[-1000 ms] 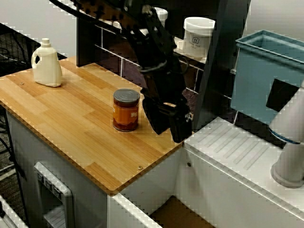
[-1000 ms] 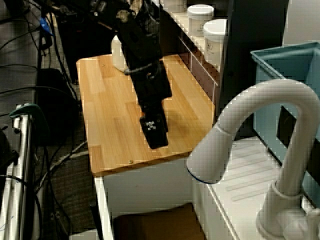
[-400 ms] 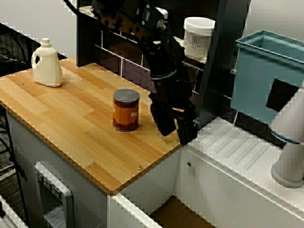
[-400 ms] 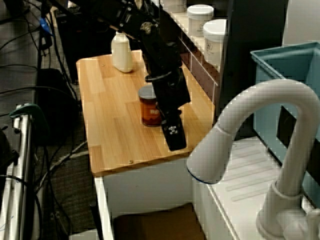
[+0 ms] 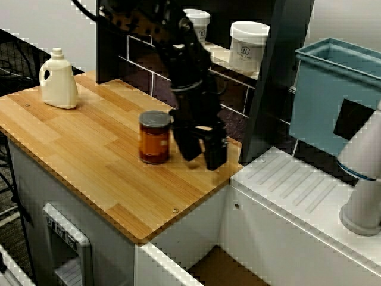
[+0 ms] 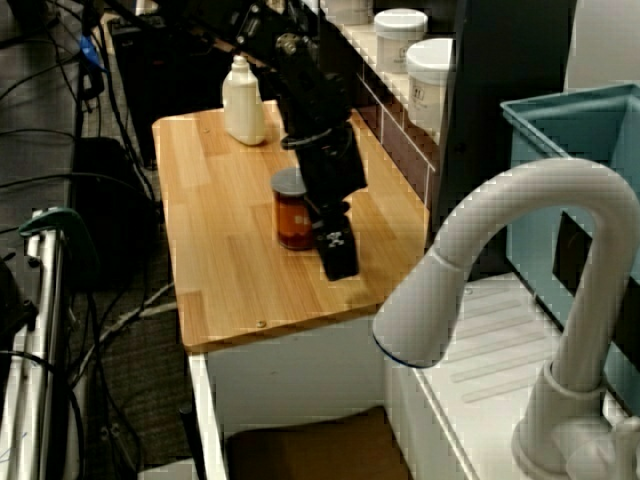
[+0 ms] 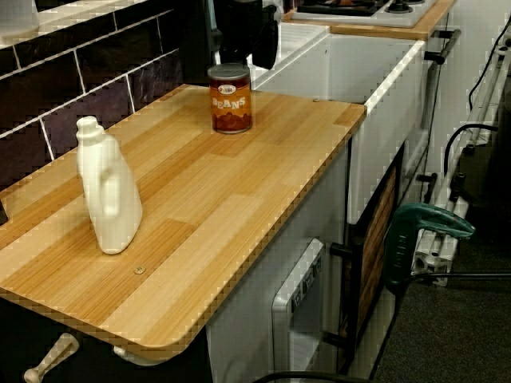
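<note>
One bean can (image 5: 155, 137) and one gripper (image 5: 201, 152) stand side by side at the sink end of your wooden counter (image 5: 89, 158).

Nearest you in the view across the counter, a broad strip of bare wood runs along the front edge. Behind it the can stands upright. The gripper hangs just beside it on the sink side, jaws spread and pinching nothing. You cannot tell whether the near finger touches the can. The gripper is close to the counter's end edge, where the white drainboard (image 5: 297, 190) begins, so you have little room that way. Toward the far end there is open wood up to one white jug (image 5: 58, 79), well apart from the can. Farther back, three white tubs (image 5: 249, 46) sit on the shelf above the tiled wall, and one teal bin (image 5: 333, 95) stands beyond the sink.
</note>
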`<state>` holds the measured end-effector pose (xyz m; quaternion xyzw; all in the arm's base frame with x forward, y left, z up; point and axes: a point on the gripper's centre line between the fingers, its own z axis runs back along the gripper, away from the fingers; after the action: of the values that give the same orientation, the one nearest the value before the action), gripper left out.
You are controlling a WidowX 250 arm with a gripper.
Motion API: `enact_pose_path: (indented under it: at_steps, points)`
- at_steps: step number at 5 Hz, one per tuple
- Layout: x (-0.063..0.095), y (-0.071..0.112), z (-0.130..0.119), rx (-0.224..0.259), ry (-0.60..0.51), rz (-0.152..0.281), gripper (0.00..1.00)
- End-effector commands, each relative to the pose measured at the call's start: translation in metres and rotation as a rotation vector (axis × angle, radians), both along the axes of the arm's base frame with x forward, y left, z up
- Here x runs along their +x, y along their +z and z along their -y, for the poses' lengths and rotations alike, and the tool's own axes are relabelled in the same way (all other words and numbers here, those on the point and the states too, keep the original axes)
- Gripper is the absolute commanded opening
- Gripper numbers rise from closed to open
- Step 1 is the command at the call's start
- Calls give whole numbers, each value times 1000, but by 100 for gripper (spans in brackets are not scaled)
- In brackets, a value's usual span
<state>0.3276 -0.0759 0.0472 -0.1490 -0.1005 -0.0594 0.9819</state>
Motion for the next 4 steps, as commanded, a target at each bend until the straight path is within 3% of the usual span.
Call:
enact_pose_path:
  at_steps: [1, 2, 4]
  points:
    - [-4, 27, -56, 22, 29, 77, 100]
    - [-14, 34, -76, 13, 31, 68, 100]
    - [-29, 41, -100, 38, 14, 47, 100]
